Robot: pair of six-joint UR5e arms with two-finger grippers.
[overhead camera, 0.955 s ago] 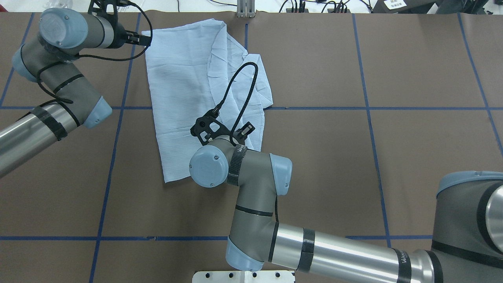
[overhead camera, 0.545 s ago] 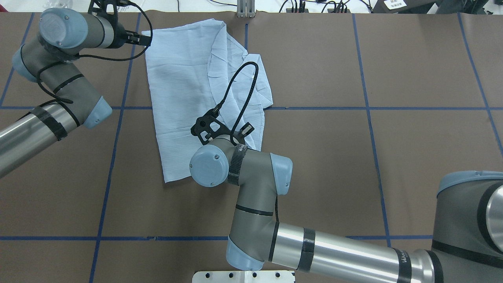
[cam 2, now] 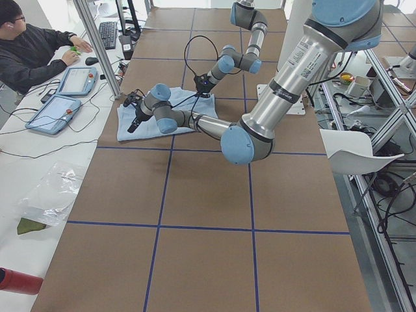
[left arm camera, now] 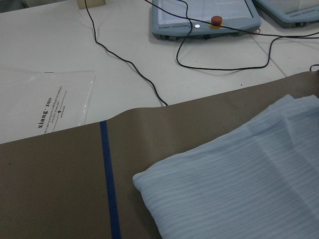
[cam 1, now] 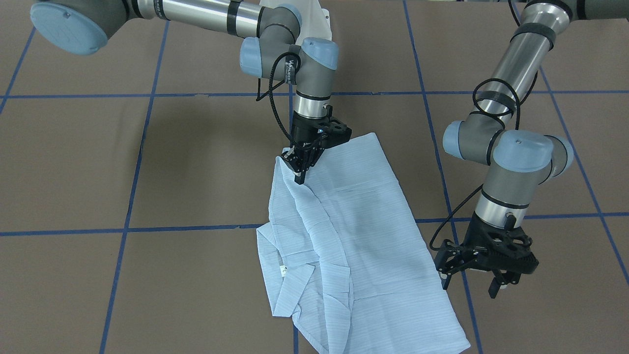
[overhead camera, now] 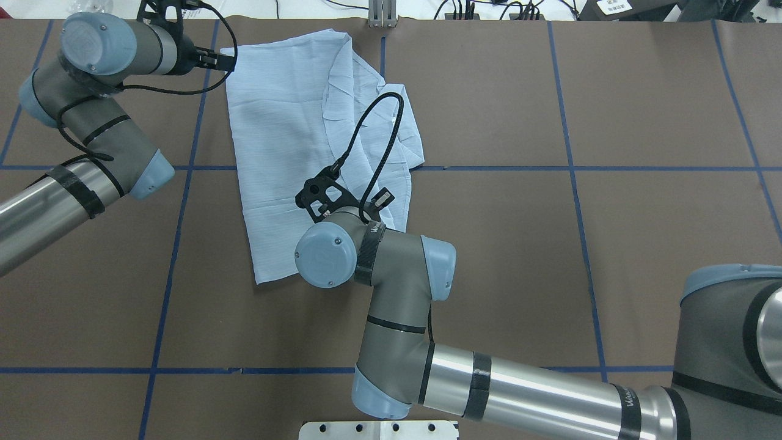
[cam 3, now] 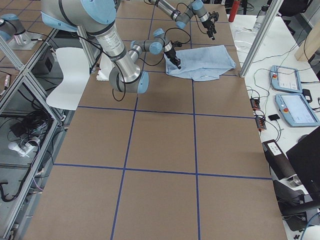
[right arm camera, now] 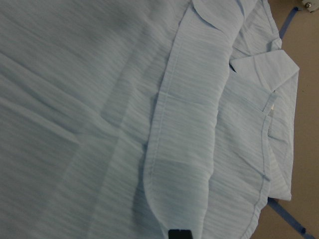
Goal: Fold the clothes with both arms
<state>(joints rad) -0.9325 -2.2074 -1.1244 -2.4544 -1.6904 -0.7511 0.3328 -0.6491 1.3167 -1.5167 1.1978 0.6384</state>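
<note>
The light blue striped shirt point(cam 1: 363, 246) lies partly folded on the brown table, its collar and neck label point(cam 1: 283, 269) on the side away from the left arm. It also shows in the overhead view point(overhead camera: 281, 134). My right gripper point(cam 1: 300, 169) points down at the shirt's folded edge and is shut on a fold of cloth; the right wrist view shows that fold point(right arm camera: 184, 149) running to a fingertip point(right arm camera: 179, 234). My left gripper point(cam 1: 471, 284) is open and empty, hovering just off the shirt's edge, near its far corner point(left arm camera: 144, 179).
Blue tape lines point(overhead camera: 183, 201) cross the brown table cover. Past the far table edge lie teach pendants point(left arm camera: 207, 15), black cables point(left arm camera: 129, 64) and a plastic bag point(left arm camera: 45, 104). An operator point(cam 2: 32, 45) sits there. The white pedestal point(overhead camera: 379, 431) stands at the near edge.
The right wrist has shifted very slightly over the shirt, and its cable loop moved with it. The left arm and the shirt look unchanged.
</note>
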